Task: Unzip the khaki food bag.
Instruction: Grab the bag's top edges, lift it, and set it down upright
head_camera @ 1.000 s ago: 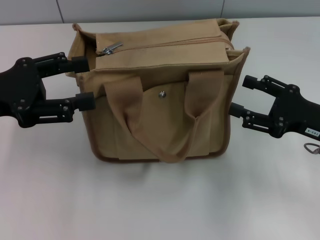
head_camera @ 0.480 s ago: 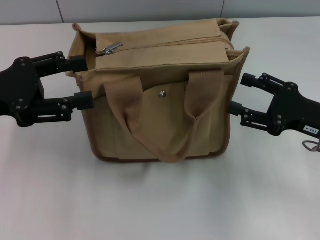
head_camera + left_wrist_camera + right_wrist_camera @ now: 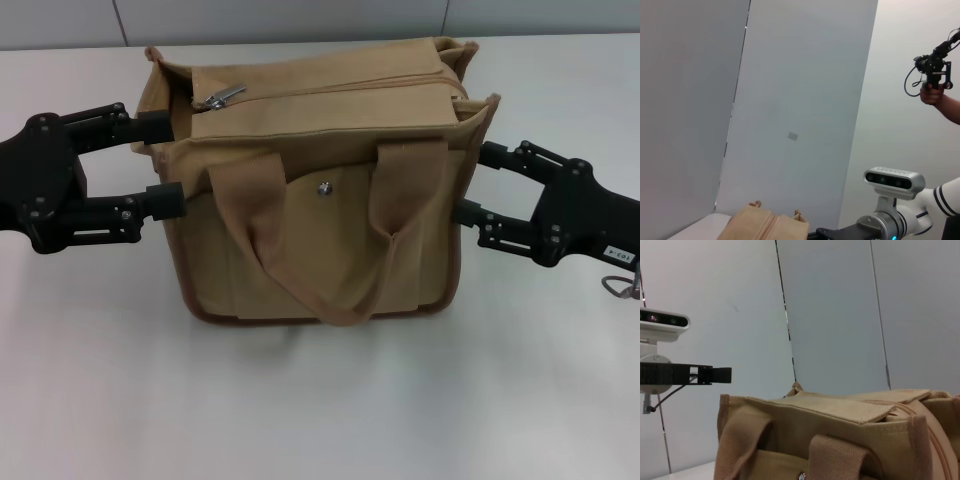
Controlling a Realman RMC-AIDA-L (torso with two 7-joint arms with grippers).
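The khaki food bag (image 3: pixel 320 180) stands zipped on the table (image 3: pixel 320 400), with the left gripper (image 3: pixel 168 160) wide open, empty, against its 9 o'clock end, and the right gripper (image 3: pixel 478 185) likewise open and empty at its 3 o'clock end.

The desk (image 3: pixel 320 400) is a plain, pale, matte surface, evenly lit, with only soft shadows on it. Along its far edge runs a light grey wall (image 3: pixel 300 18) made of flat panels, split by a thin dark seam near the far left corner and another further right. From lower down, those wall panels (image 3: pixel 805 100) rise tall and bare, meeting at narrow vertical joints, one of them carrying a small grey rectangular mark (image 3: pixel 793 136) partway up. The panel to one side looks whiter and brighter than the cooler blue-grey ones beside it. The light is diffuse and even throughout, with no visible lamp or window.
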